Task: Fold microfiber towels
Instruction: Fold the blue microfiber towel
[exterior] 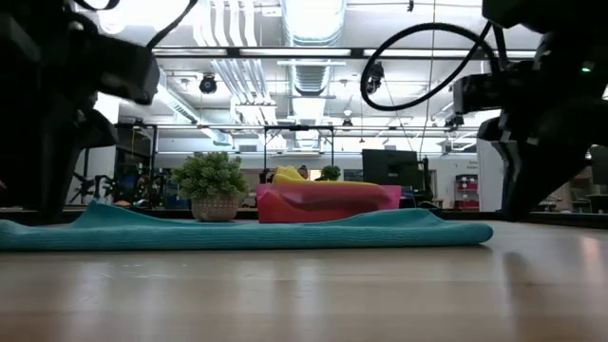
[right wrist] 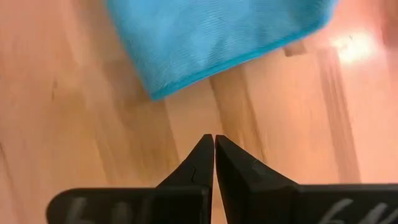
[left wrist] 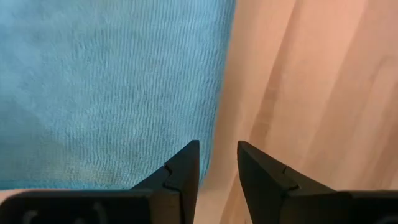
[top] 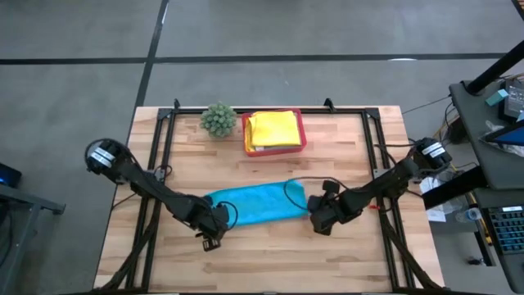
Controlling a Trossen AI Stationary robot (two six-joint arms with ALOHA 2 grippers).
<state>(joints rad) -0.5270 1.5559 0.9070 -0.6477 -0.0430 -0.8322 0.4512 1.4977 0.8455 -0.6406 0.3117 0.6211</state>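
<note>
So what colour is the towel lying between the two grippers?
Teal blue towel, clearest in the high view.

Towel (top: 255, 205) flat mid-table between grippers; tray (top: 301, 139) behind it, plant (top: 218, 120) left of tray.

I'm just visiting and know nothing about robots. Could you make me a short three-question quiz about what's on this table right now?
1. True or false: the teal towel lies inside the pink tray.
2. Which gripper has its jaws shut: A) left gripper B) right gripper?
3. Fill in: the folded cloths in the tray are mostly ____ in colour.

Key:
1. False; it lies on the wooden table between the two grippers, held by neither.
2. B; the left one's jaws stand slightly apart at the towel's edge.
3. Yellow, the yellow towels, beside the small green plant.
</note>
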